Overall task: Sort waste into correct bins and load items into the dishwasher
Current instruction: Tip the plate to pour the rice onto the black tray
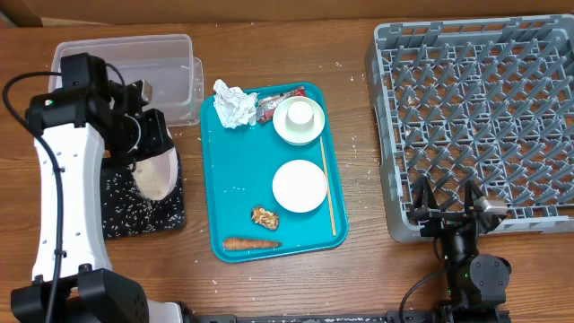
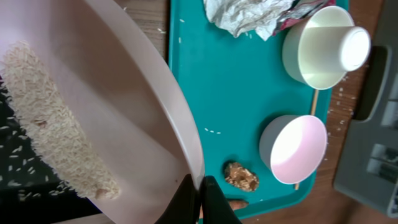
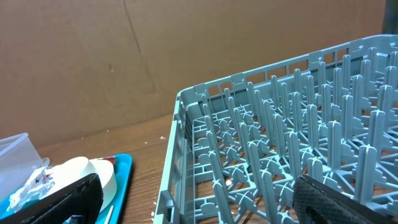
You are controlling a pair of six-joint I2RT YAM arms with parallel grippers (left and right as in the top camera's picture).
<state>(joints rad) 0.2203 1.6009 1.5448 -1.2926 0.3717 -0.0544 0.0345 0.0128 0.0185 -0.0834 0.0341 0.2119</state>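
My left gripper (image 2: pixel 200 194) is shut on the rim of a pink bowl (image 1: pixel 158 172) and holds it tilted over the black bin (image 1: pixel 143 215). Rice (image 2: pixel 57 138) lies against the bowl's low side, and loose grains lie in the bin. The teal tray (image 1: pixel 235 170) holds crumpled paper (image 1: pixel 234 103), a wrapper (image 1: pixel 268 106), a white cup in a bowl (image 1: pixel 299 120), a second bowl (image 1: pixel 300 186), a chopstick (image 1: pixel 326 184), a brown food lump (image 1: pixel 265 216) and a carrot (image 1: pixel 251 243). My right gripper (image 1: pixel 446 203) is open and empty at the front left corner of the grey dish rack (image 1: pixel 475 108).
A clear plastic bin (image 1: pixel 134 58) stands behind the black bin at the back left. The dish rack (image 3: pixel 280 149) fills the right side of the table. The tray (image 2: pixel 249 93) lies between the bins and the rack. Rice grains are scattered on the wood.
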